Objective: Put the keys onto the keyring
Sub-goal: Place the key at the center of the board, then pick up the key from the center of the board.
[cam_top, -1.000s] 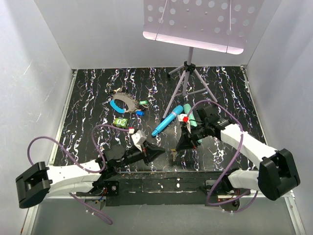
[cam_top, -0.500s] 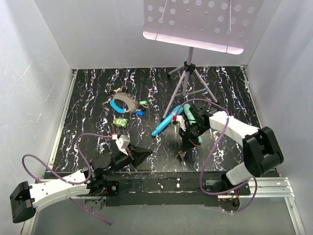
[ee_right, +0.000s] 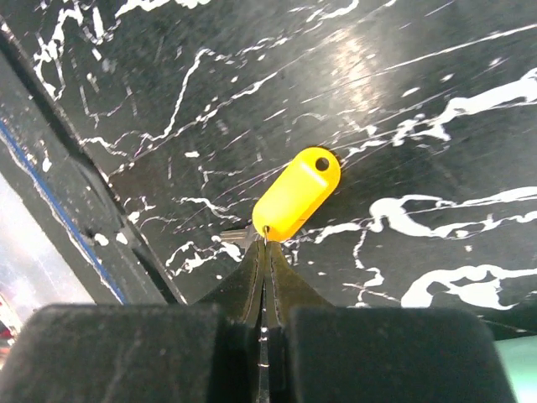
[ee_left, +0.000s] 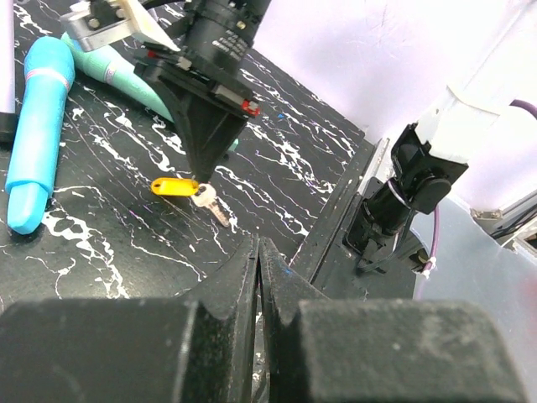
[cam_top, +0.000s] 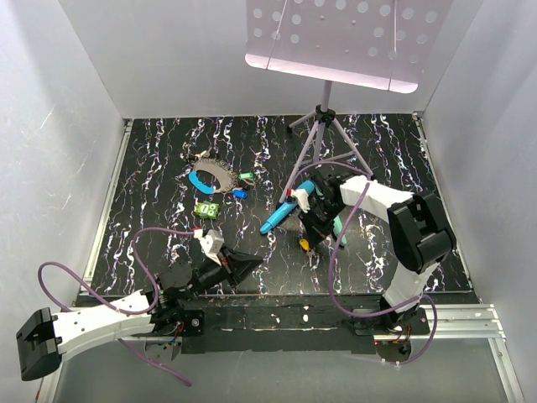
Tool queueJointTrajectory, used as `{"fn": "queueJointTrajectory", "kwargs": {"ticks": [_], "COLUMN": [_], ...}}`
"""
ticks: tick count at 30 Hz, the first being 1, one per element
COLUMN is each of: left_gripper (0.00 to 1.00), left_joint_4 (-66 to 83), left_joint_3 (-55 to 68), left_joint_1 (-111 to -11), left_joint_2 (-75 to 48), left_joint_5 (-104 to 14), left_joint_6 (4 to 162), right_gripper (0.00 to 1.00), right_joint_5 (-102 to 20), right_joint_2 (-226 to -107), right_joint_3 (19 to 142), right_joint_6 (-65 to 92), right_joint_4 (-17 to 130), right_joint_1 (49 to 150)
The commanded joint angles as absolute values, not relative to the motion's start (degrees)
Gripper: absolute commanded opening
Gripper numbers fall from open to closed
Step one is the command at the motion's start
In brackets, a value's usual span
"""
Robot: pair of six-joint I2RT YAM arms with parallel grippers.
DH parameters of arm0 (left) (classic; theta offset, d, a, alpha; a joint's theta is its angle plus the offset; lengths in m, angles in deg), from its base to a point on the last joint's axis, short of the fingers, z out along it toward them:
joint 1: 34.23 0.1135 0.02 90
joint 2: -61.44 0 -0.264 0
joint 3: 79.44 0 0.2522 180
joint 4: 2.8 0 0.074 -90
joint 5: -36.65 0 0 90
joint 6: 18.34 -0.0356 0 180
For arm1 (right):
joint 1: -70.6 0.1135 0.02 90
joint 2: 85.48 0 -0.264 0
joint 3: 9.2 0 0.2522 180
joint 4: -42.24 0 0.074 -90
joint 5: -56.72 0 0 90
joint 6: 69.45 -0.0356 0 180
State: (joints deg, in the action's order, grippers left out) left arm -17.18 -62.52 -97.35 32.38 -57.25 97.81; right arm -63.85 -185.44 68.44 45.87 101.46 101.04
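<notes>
Jaws closed on both arms; the right jaws stand tip-down on the yellow key [ee_right: 298,193].

Nearest, the left jaws lie shut and empty, well up over the near edge of the table [cam_top: 168,151]. Just beyond them the right jaws touch the key where its plastic head joins the metal blade. The key lies flat, head on one side of the tips, blade on the other; whether it is pinched cannot be told. Well apart, far left, the keyring [cam_top: 210,176] lies with a green key [cam_top: 247,176] and a blue key [cam_top: 239,193] beside it.
</notes>
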Motion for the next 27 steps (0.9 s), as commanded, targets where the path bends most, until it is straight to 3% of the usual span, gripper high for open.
{"fn": "queueJointTrajectory", "kwargs": {"ticks": [1,9,16,27], "left_gripper": [0.03,0.04,0.04,0.04], "left_joint_4": [-19.10,-19.36,-19.19,-19.27], "left_joint_3": [-65.59,-67.26,-67.52,-67.96], "left_joint_1": [-97.08,-97.08,-97.08,-97.08], "left_joint_2": [32.87,34.28,34.63,34.98], "left_joint_5": [-57.83,-58.62,-58.80,-58.89], "left_joint_6": [98.20,98.64,98.82,98.82], "right_gripper": [0.01,0.01,0.13,0.20], "right_joint_5": [-61.23,-59.04,-61.23,-62.73], "right_joint_2": [-188.05,-189.81,-189.72,-189.98], "right_joint_3": [71.80,72.06,71.97,72.85], "right_joint_6": [42.44,41.12,41.91,42.35], "right_joint_4": [99.16,97.93,99.33,99.95], "right_joint_1": [101.28,101.28,101.28,101.19]}}
